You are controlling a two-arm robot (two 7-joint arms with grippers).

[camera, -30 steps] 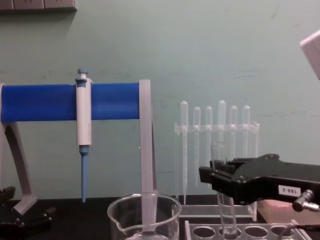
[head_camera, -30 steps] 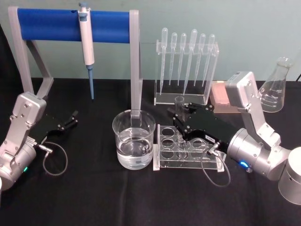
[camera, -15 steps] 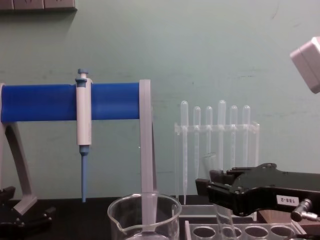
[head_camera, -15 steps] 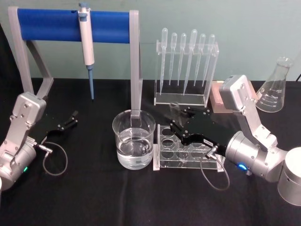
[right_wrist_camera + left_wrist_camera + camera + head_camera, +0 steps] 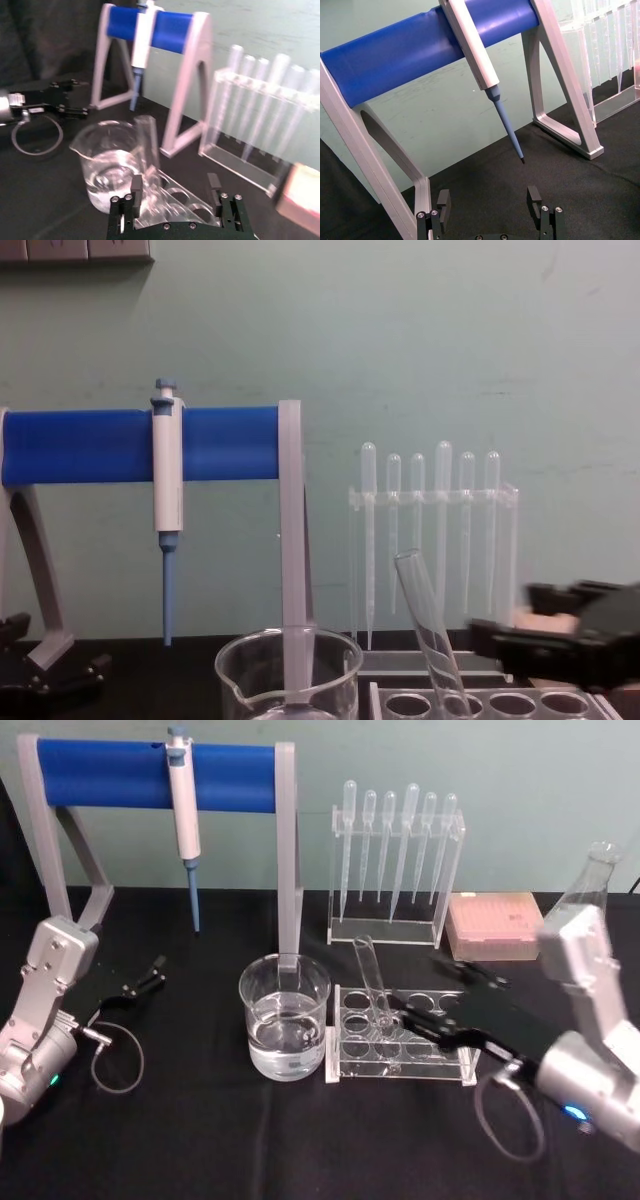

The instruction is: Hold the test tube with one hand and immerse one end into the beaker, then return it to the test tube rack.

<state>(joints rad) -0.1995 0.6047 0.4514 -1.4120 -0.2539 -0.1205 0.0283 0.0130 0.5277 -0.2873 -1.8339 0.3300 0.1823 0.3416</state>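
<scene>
**Tube in rack, right gripper released**

You have a black table before a pale green wall. The test tube leans in the clear rack, just right of the beaker. Your right gripper sits just beside the tube, fingers spread, gripping nothing. Left gripper rests parked at far left, fingers apart.

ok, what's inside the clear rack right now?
The test tube stands in a hole of the rack, leaning toward the beaker. Other visible holes look empty; its bottom tip is unclear.
</scene>
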